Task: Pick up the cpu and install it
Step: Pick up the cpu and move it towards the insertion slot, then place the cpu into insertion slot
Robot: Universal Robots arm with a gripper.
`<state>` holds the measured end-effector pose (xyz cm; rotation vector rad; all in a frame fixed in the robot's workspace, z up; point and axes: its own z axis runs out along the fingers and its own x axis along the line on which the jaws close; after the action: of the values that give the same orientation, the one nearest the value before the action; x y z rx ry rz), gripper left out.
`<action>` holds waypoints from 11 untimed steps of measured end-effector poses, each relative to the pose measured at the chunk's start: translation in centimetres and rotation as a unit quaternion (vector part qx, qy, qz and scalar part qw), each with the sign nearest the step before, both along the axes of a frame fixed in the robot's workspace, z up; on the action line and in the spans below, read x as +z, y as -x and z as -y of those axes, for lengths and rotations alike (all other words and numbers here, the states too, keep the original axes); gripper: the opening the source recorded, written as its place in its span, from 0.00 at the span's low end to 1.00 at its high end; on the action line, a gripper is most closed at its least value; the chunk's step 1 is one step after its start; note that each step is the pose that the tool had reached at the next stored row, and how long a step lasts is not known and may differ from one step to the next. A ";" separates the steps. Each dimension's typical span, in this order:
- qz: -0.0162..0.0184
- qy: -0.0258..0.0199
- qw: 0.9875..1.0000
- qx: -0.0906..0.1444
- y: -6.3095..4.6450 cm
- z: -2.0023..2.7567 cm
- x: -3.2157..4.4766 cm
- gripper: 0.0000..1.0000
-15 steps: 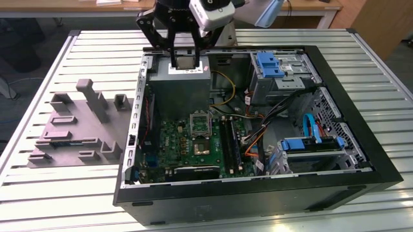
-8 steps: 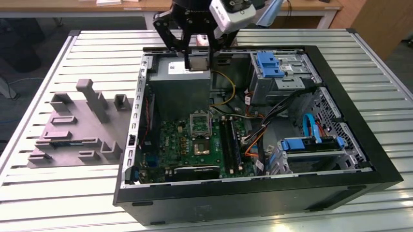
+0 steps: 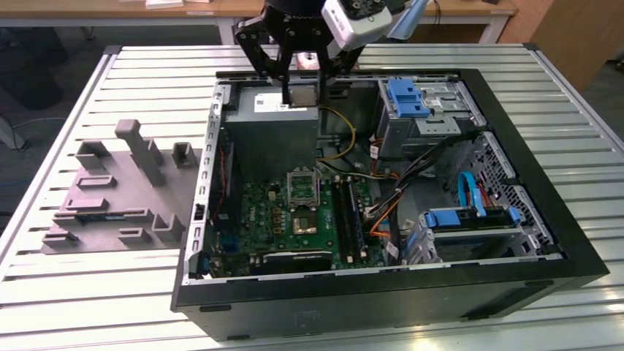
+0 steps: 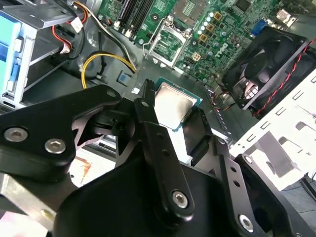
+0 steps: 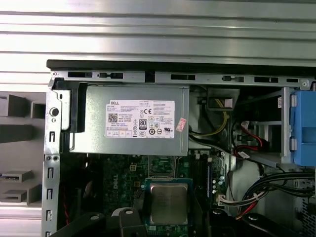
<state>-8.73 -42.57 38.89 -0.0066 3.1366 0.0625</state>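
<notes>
- slatted metal table [image 3: 88, 292]: carries the computer case and the grey tray in the exterior view.
- open black computer case [image 3: 390, 300]: lies on its side on the table, with its inside facing up.
- grey moulded tray [image 3: 107, 212]: rests on the table just beside the case, at the exterior view's left, and has upright blocks on it.
- grey power supply [image 3: 268, 139]: fills the far left corner of the case, with a white label on it in the first wrist view [image 5: 133, 118].
- green motherboard [image 3: 283, 219]: sits on the case floor, nearer than the power supply.
- black case fan [image 4: 269, 64]: stands at the case wall beside the motherboard, with red and black wires.
- black gripper [image 3: 302, 93]: hangs over the far edge of the case, above the power supply, with its two fingers clamped narrowly on the cpu's opposite edges.
- metal-framed cpu socket [image 4: 168, 45]: sits on the motherboard, well apart from the gripper.
- cpu [image 4: 174, 104]: held in the air between the fingers. it is a flat square chip with a dull silver-grey metal lid and a thin green border, seen lid-up in the first wrist view [image 5: 169, 203].
</notes>
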 end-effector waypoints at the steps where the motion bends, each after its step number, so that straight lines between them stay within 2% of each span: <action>1: 0.000 0.000 1.000 0.000 0.0 0.00 0.00 0.47; 9: 0.000 0.000 1.000 0.000 -0.1 0.03 -0.01 0.47; 11: 0.000 0.000 1.000 0.000 -0.1 0.44 -0.16 0.47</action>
<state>-8.64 -43.01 38.73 -0.0068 3.1367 0.0624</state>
